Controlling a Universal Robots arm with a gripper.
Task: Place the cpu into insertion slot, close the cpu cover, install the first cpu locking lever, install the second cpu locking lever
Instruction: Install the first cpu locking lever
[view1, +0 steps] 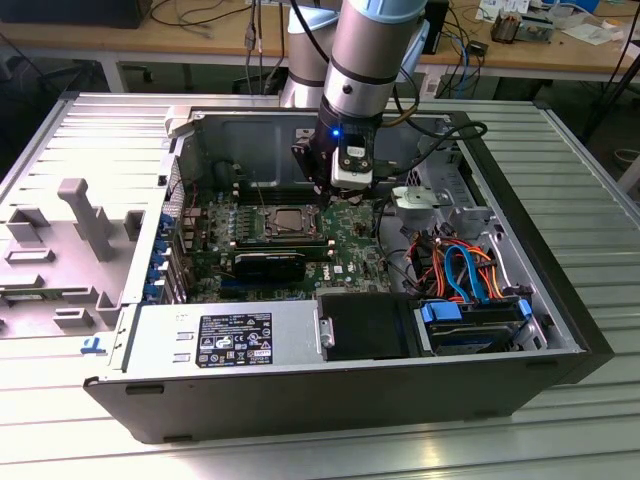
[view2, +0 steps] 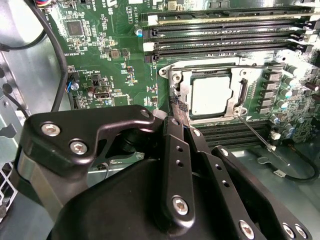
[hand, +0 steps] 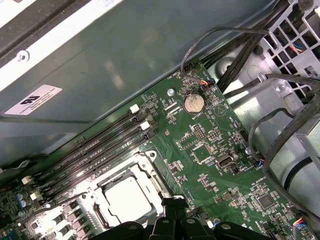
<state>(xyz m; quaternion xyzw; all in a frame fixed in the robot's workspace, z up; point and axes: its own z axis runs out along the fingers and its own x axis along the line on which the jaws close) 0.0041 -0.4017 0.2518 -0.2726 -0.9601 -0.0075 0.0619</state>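
Beyond my tool, a long wooden workbench (view1: 200, 40) runs across the back, strewn with cables (view1: 470, 30). Beneath me lies a ribbed grey metal table (view1: 590, 200). Off to one side rests a grey plastic panel (view1: 70, 240).

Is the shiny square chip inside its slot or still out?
In. In the second wrist view the cpu lies flat in the insertion slot, with the cpu cover framing it.

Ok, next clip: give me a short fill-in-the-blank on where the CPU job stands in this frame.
1. The small square silver-grey cpu already lies inside the ____.
2. The thin silver metal cpu cover lies ____ over the chip.
3. The pincer hovers beside the socket, its fingers ____.
4. The long black memory slots sit on the ____ circuit board.

Missing words: insertion slot; closed; shut; green
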